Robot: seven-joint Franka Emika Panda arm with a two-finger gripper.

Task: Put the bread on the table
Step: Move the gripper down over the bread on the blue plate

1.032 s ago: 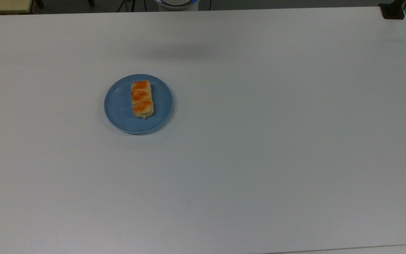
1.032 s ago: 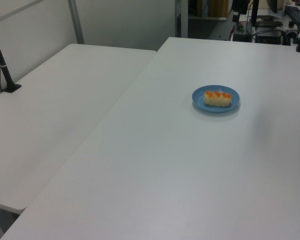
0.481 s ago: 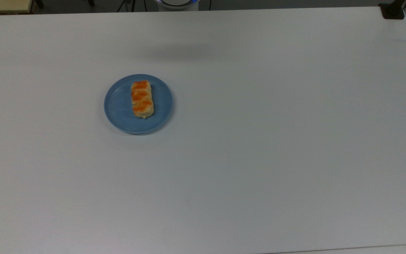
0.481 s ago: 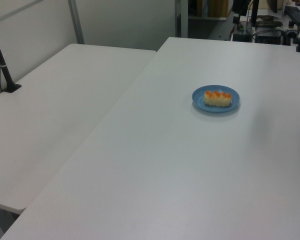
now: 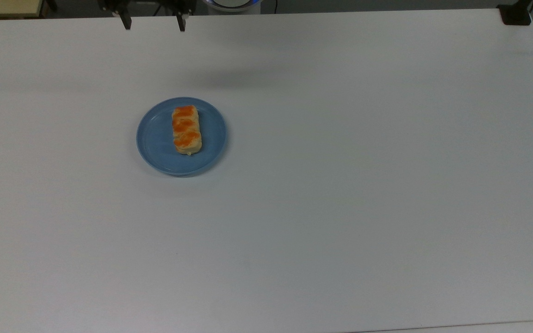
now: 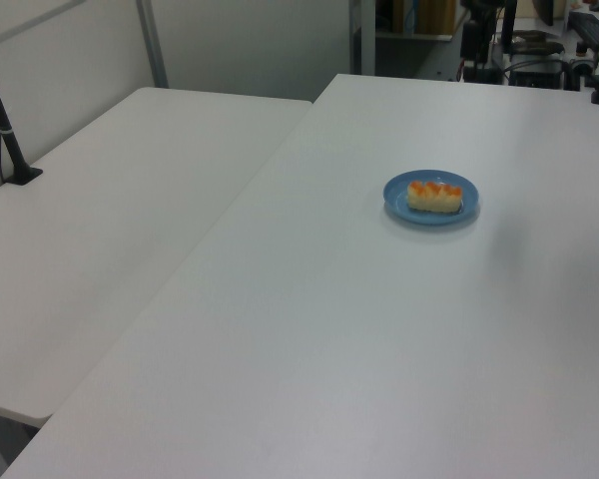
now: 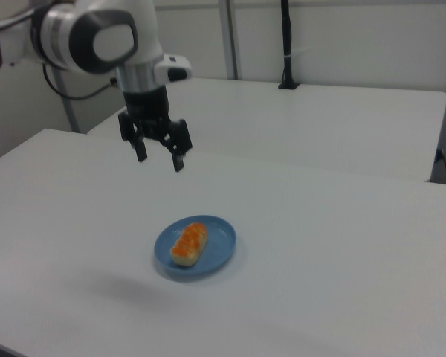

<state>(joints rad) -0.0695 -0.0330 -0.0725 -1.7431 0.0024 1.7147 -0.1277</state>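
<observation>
**Bread sits on the plate, gripper up high**

The small yellow bread with orange bumps (image 5: 186, 130) lies on the round blue plate (image 5: 155, 138). The plate rests on the big white table (image 5: 340, 185). The black two-finger gripper (image 7: 160, 158) hangs in the air above the table, away from the plate. Its fingers are spread wide and hold nothing.

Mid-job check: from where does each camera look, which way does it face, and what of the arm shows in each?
Top view: overhead, facing down on the table; the tool pokes in at the upper edge, open.
Left view: raised beside the table, looking across it at the plate.
Right view: raised on another side, facing the arm; the tool hangs high beyond the plate.
All share the bread lying on the plate.
</observation>
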